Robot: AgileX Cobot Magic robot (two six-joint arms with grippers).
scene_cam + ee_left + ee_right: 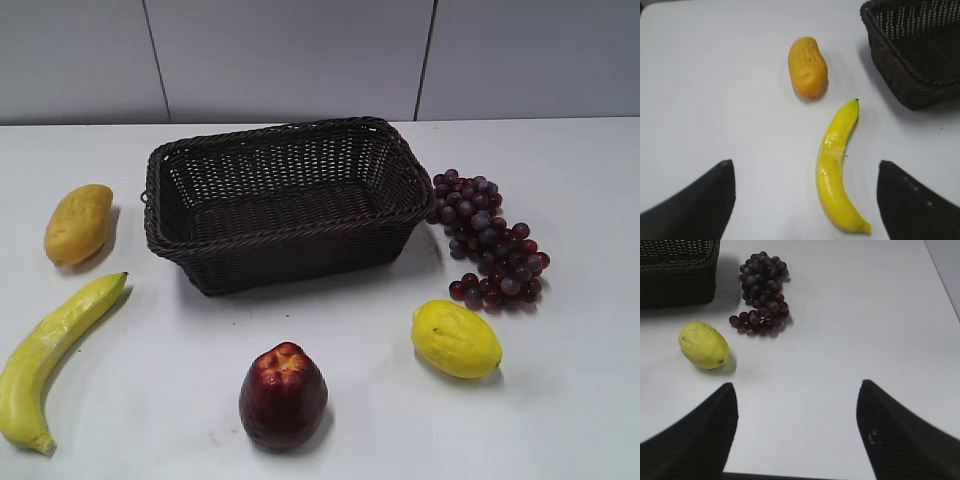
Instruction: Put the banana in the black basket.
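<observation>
the banana (837, 172), long, curved, yellow with a greenish tip, lies on the table left of the black basket (285, 200), between my left gripper's (802, 200) spread fingers; my right gripper (795, 432) also gapes, holding nothing.

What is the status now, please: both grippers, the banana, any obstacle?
Left gripper open, above banana. Right gripper open, holding nothing. Banana on table, outside black basket. Basket empty, mango beside the banana's tip, not blocking.

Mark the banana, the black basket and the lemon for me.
banana (832, 165): left wrist view, middle of its body.
black basket (285, 262): exterior view, near outer wall.
lemon (703, 345): right wrist view, middle of its skin.
</observation>
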